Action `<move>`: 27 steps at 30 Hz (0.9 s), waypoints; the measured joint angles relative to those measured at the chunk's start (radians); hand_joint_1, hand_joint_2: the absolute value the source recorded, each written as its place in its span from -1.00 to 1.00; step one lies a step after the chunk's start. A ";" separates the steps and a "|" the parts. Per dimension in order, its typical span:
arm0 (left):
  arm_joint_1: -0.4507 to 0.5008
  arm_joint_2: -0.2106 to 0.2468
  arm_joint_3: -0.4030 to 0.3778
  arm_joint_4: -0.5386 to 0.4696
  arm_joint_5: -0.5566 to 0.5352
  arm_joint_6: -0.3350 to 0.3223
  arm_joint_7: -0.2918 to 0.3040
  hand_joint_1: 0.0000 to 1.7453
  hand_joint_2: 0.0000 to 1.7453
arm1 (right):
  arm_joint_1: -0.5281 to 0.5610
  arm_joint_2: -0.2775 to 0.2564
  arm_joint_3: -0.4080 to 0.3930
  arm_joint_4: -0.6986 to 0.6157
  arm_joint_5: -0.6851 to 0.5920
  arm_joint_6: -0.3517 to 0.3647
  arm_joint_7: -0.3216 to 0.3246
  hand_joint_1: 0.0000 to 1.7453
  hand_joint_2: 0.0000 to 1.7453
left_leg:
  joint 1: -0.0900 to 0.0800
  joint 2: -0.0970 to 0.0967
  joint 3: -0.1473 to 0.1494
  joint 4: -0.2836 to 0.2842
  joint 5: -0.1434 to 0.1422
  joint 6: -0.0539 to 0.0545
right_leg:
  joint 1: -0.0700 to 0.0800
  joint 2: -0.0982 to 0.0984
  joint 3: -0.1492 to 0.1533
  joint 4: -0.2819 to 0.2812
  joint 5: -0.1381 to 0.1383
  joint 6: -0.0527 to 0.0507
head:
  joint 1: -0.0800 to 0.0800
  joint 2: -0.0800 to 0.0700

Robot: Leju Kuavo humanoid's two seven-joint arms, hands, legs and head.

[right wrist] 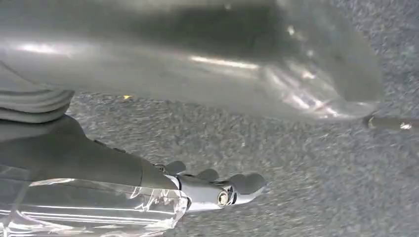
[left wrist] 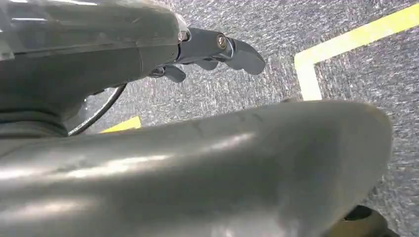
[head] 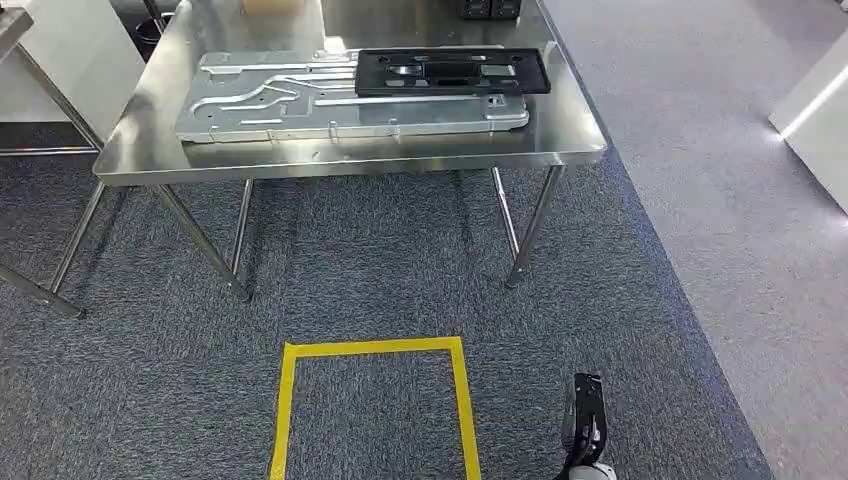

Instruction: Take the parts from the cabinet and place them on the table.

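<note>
Table: one stainless steel table (head: 560, 140), standing on grey carpet (head: 150, 330); four of its legs can be made out.
Parts count: two parts lie on the table, none elsewhere in sight.
Silver panel: one large stamped metal panel (head: 300, 105), lying flat across the middle of the table top, long side parallel to the table's near edge.
Black frame: one black rectangular frame (head: 450, 72), lying flat and overlapping the silver panel's far right corner.
Floor mark: one yellow tape square (head: 372, 400) on the carpet, in front of the table's near edge.
Other items: dark objects (head: 492, 8) at the table's far edge, too cropped to identify.
Right hand: the right hand (head: 585, 420) hangs low beside the tape square, well apart from the table and both parts. In the right wrist view its fingers (right wrist: 232, 185) extend over bare carpet, holding nothing.
Left hand: in the left wrist view the left hand (left wrist: 212, 52) has its fingers extended above the carpet near a tape corner, nothing in them.
Parts relative to hands: both parts rest on the table, well apart from either hand.
</note>
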 joint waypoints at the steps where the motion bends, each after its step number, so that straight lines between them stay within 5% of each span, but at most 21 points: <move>1: 0.001 -0.001 0.000 0.000 0.000 0.000 0.000 -1.00 -1.00 | -0.008 0.000 0.000 0.002 0.002 0.001 0.002 -1.00 -1.00 | -0.002 0.007 -0.006 0.008 0.002 -0.005 | 0.009 -0.001 0.036 -0.067 -0.029 -0.013 | -0.002 0.000; 4: 0.000 -0.001 0.000 0.000 0.002 0.000 0.000 -1.00 -1.00 | -0.012 0.000 0.000 0.013 0.009 0.001 0.015 -1.00 -1.00 | 0.002 0.028 -0.008 0.003 0.028 -0.026 | 0.013 0.013 0.013 -0.067 -0.014 -0.045 | -0.003 0.000; 5: 0.001 -0.001 0.002 0.000 0.002 -0.001 0.000 -1.00 -1.00 | -0.012 0.000 0.000 0.020 0.011 0.000 0.020 -1.00 -1.00 | 0.006 0.017 -0.016 0.009 0.019 -0.035 | 0.009 0.014 0.002 -0.071 0.002 -0.058 | -0.003 0.000; 8: 0.006 -0.001 0.002 0.000 0.000 -0.002 0.001 -1.00 -1.00 | -0.018 -0.002 0.000 0.029 0.015 -0.003 0.045 -1.00 -1.00 | 0.008 -0.033 -0.069 0.162 -0.156 -0.041 | 0.015 0.030 -0.046 -0.070 0.039 -0.076 | -0.003 0.000; 9: 0.006 -0.001 0.002 0.000 -0.002 -0.003 0.002 -1.00 -1.00 | -0.018 -0.003 0.000 0.034 0.016 -0.003 0.053 -1.00 -1.00 | 0.008 -0.037 -0.085 0.245 -0.202 -0.040 | 0.018 0.040 -0.065 -0.068 0.054 -0.078 | -0.004 0.000; 10: 0.005 -0.001 0.002 0.000 -0.003 -0.004 0.002 -1.00 -1.00 | -0.017 -0.003 0.000 0.040 0.016 -0.003 0.062 -1.00 -1.00 | 0.008 -0.038 -0.090 0.301 -0.212 -0.038 | 0.022 0.048 -0.084 -0.066 0.067 -0.078 | -0.003 0.000; 12: 0.004 -0.001 0.002 0.000 -0.005 -0.006 0.007 -1.00 -1.00 | -0.013 -0.006 -0.002 0.051 0.016 -0.005 0.080 -1.00 -1.00 | 0.006 -0.039 -0.046 0.294 -0.151 -0.028 | 0.027 0.062 -0.119 -0.061 0.090 -0.077 | -0.004 0.000; 14: 0.002 -0.001 0.002 0.000 -0.010 -0.007 0.011 -1.00 -1.00 | -0.009 -0.008 -0.010 0.060 0.015 -0.009 0.098 -1.00 -1.00 | 0.000 -0.052 0.065 0.157 -0.093 -0.009 | 0.031 0.079 -0.147 -0.056 0.111 -0.074 | -0.004 0.000; 15: 0.000 0.001 0.002 0.000 -0.012 -0.008 0.011 -1.00 -1.00 | -0.007 -0.007 -0.013 0.064 0.015 -0.010 0.106 -1.00 -1.00 | -0.004 -0.083 0.137 0.061 -0.108 0.005 | 0.028 0.083 -0.155 -0.054 0.123 -0.071 | -0.003 0.000; 16: -0.001 0.003 0.002 0.000 -0.013 -0.009 0.014 -1.00 -1.00 | -0.005 -0.009 -0.014 0.067 0.015 -0.013 0.116 -1.00 -1.00 | -0.009 -0.091 0.197 -0.037 -0.136 0.011 | 0.034 0.092 -0.162 -0.052 0.132 -0.066 | -0.004 0.000; 17: -0.001 0.003 0.002 0.000 -0.014 -0.010 0.016 -1.00 -1.00 | -0.002 -0.009 -0.015 0.071 0.015 -0.015 0.120 -1.00 -1.00 | -0.007 -0.089 0.200 -0.053 -0.146 0.003 | 0.032 0.094 -0.165 -0.053 0.145 -0.060 | -0.003 0.000; 19: -0.002 0.003 0.002 0.000 -0.015 -0.017 0.024 -1.00 -1.00 | 0.011 -0.015 -0.017 0.081 0.018 -0.015 0.140 -1.00 -1.00 | -0.015 -0.080 0.192 -0.050 -0.131 0.012 | 0.025 0.106 -0.165 -0.065 0.168 -0.046 | -0.005 0.000; 20: 0.000 0.000 0.001 0.001 -0.016 -0.021 0.029 -1.00 -1.00 | 0.020 -0.023 -0.019 0.087 0.020 -0.016 0.149 -1.00 -1.00 | 0.001 -0.067 0.186 -0.066 -0.108 0.018 | 0.027 0.111 -0.171 -0.063 0.170 -0.041 | -0.005 0.000; 22: -0.001 0.000 0.001 0.001 -0.020 -0.025 0.036 -1.00 -1.00 | 0.030 -0.026 -0.021 0.096 0.022 -0.016 0.169 -1.00 -1.00 | -0.004 -0.052 0.160 -0.068 -0.089 0.034 | 0.023 0.075 -0.201 0.004 0.067 -0.035 | -0.002 0.000; 24: 0.003 0.000 -0.001 0.001 -0.025 -0.027 0.044 -1.00 -1.00 | 0.032 -0.027 -0.022 0.100 0.028 -0.016 0.185 -1.00 -1.00 | -0.005 -0.033 0.135 -0.067 -0.070 0.028 | 0.017 0.061 -0.238 0.143 -0.035 -0.024 | -0.002 0.000; 25: 0.005 0.000 -0.002 0.001 -0.027 -0.027 0.045 -1.00 -1.00 | 0.036 -0.027 -0.023 0.104 0.031 -0.016 0.192 -1.00 -1.00 | -0.004 -0.023 0.121 -0.065 -0.062 0.027 | 0.014 0.059 -0.253 0.214 -0.048 -0.018 | -0.001 0.000; 27: 0.005 -0.001 -0.005 0.001 -0.035 -0.028 0.046 -1.00 -1.00 | 0.047 -0.031 -0.024 0.111 0.032 -0.017 0.207 -1.00 -1.00 | -0.003 -0.002 0.095 -0.055 -0.049 0.021 | 0.003 0.055 -0.236 0.251 0.019 -0.008 | -0.002 0.000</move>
